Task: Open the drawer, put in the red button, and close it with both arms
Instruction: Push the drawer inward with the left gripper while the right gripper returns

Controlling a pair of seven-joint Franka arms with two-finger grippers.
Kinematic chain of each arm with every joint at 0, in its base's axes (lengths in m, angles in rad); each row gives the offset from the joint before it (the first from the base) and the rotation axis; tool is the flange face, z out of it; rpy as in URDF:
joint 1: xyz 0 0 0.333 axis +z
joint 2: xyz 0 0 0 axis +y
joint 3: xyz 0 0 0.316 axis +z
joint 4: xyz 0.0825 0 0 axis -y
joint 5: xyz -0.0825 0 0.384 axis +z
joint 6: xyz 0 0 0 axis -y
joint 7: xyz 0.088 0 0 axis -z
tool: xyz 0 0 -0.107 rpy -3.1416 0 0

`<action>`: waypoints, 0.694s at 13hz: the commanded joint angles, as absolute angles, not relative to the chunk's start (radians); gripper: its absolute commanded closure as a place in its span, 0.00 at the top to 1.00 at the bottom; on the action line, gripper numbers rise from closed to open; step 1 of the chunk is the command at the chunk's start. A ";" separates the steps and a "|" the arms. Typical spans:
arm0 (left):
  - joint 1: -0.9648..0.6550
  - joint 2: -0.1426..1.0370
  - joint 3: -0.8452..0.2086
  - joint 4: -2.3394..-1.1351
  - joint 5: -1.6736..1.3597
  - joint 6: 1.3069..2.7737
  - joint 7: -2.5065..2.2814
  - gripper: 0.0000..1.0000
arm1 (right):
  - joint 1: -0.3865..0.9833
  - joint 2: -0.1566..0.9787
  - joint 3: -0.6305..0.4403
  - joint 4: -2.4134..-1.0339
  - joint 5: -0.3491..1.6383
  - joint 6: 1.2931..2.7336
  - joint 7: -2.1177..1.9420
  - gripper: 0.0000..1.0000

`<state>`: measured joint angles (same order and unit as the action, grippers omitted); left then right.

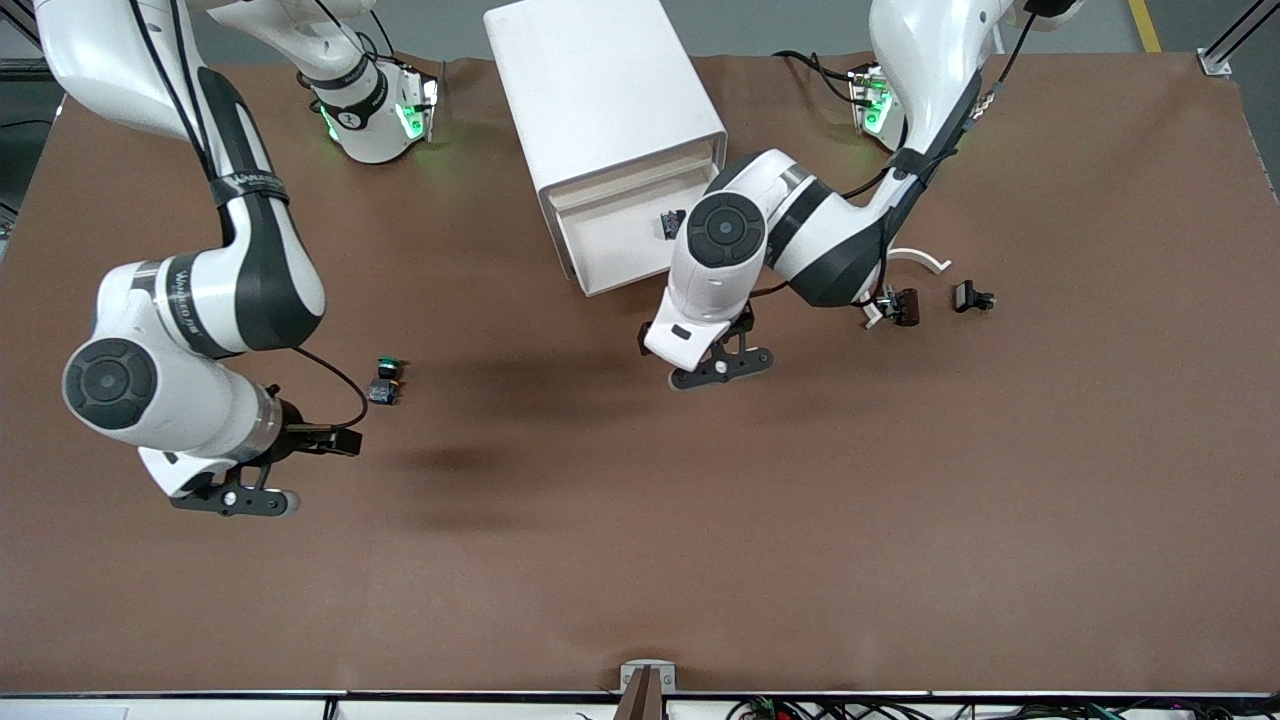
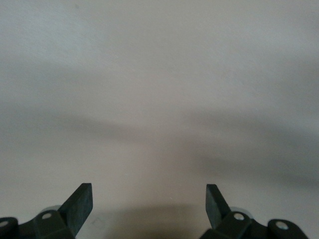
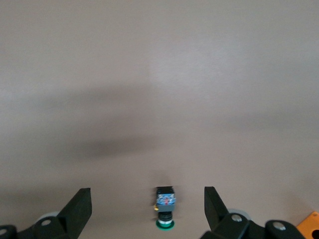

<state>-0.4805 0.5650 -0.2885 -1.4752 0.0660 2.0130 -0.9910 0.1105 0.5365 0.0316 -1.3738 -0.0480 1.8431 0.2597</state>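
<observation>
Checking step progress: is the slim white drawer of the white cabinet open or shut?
Open. The slim white drawer juts out from the white boxy cabinet, its floor exposed, with a small dark object inside.

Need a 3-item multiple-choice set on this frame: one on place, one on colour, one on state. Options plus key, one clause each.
1. Where is the small dark button?
A. in the open drawer of the white cabinet
B. on top of the cabinet
C. in the left hand

2. What colour is the cap of the button lying on the table near the right hand?
A. yellow
B. green
C. white

3. How do the two hands stand?
A. both shut on buttons
B. left shut, right open
C. both open and empty

Key:
1 A, it lies in the pulled-out tray at the cabinet's front.
2 B, the right wrist view shows a green cap.
3 C, the fingers of the left hand and of the right hand stand wide apart with nothing between them.
</observation>
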 commanded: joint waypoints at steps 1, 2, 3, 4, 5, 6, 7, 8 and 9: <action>-0.468 0.535 -0.308 -1.541 0.026 2.081 -1.000 1.00 | 0.049 0.528 0.055 -1.367 -0.070 1.832 0.233 1.00; -0.472 0.532 -0.310 -1.558 0.018 2.097 -1.002 1.00 | 0.045 0.526 0.054 -1.367 -0.071 1.832 0.233 1.00; -0.476 0.525 -0.317 -1.583 0.018 2.114 -1.018 1.00 | 0.038 0.520 0.051 -1.367 -0.075 1.832 0.233 1.00; -0.476 0.520 -0.324 -1.604 0.018 2.132 -1.041 1.00 | 0.020 0.515 0.051 -1.368 -0.074 1.825 0.232 1.00; -0.477 0.519 -0.325 -1.620 0.018 2.144 -1.051 1.00 | -0.003 0.476 0.054 -1.370 -0.074 1.789 0.227 1.00; -0.477 0.517 -0.333 -1.627 0.018 2.146 -1.051 1.00 | -0.002 0.438 0.054 -1.370 -0.093 1.728 0.154 1.00; -0.479 0.517 -0.339 -1.637 0.018 2.146 -1.052 1.00 | 0.005 0.414 0.060 -1.368 -0.130 1.670 0.038 1.00; -0.479 0.511 -0.347 -1.644 0.018 2.146 -1.052 1.00 | 0.008 0.393 0.058 -1.368 -0.149 1.654 -0.019 1.00; -0.480 0.509 -0.359 -1.654 0.018 2.146 -1.054 1.00 | -0.009 0.374 0.058 -1.367 -0.135 1.654 -0.018 1.00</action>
<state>-0.4820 0.5542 -0.3417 -1.5976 0.0332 2.1287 -1.0422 0.0165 0.4341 0.0347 -1.3463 -0.1130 1.6757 0.0358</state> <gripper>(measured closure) 0.000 0.000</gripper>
